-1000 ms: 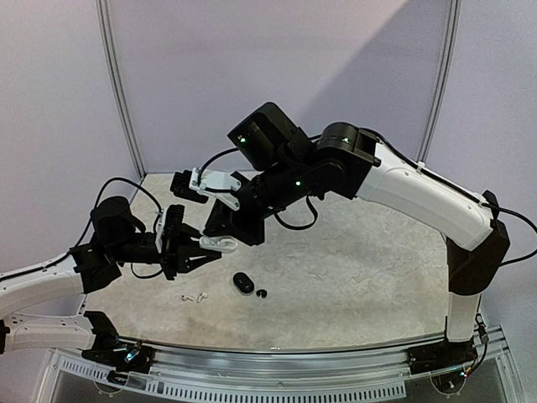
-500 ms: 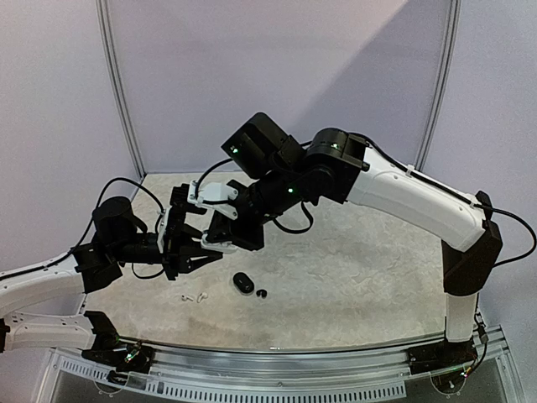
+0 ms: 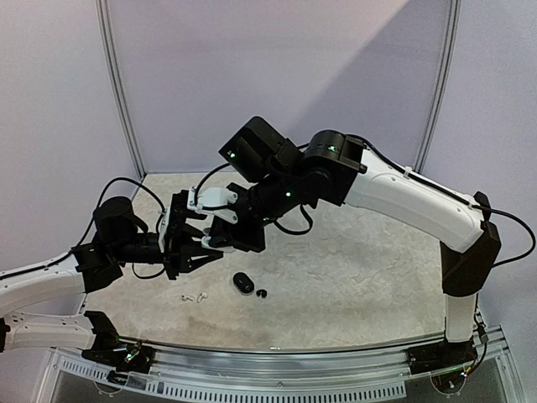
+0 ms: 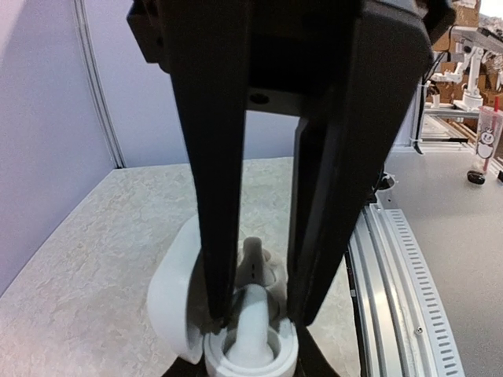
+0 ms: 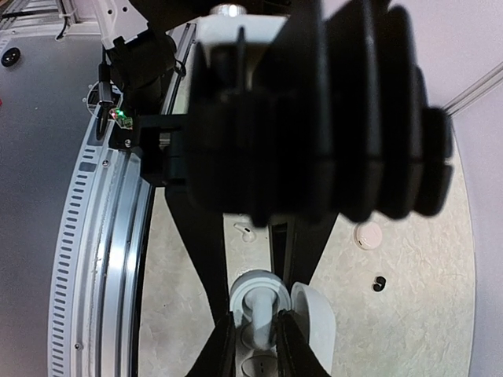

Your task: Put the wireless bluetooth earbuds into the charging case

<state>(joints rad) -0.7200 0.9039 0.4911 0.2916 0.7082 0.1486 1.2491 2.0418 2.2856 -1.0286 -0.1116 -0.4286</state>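
My left gripper point(image 3: 204, 249) is shut on a white charging case point(image 3: 220, 242) and holds it above the table with its lid point(image 4: 174, 298) open. My right gripper point(image 3: 206, 232) reaches down to it from the right. In the right wrist view my right gripper point(image 5: 258, 334) is opening around a white earbud point(image 5: 258, 310) whose stem stands in the case's opening, beside the lid point(image 5: 316, 314). The left wrist view shows my left gripper point(image 4: 259, 322) around the case. Two white earbuds point(image 3: 195, 296) and a black earbud point(image 3: 262, 294) lie on the table.
A black case point(image 3: 243, 283) lies by the black earbud. Under the grippers lie a white earbud point(image 5: 245, 232), a pale round piece point(image 5: 368, 234) and a black earbud point(image 5: 380, 283). The metal rail point(image 5: 118, 259) runs along the table's near edge.
My right gripper has come down and to the left until its fingertips meet the case held by my left gripper. The left arm has barely moved.
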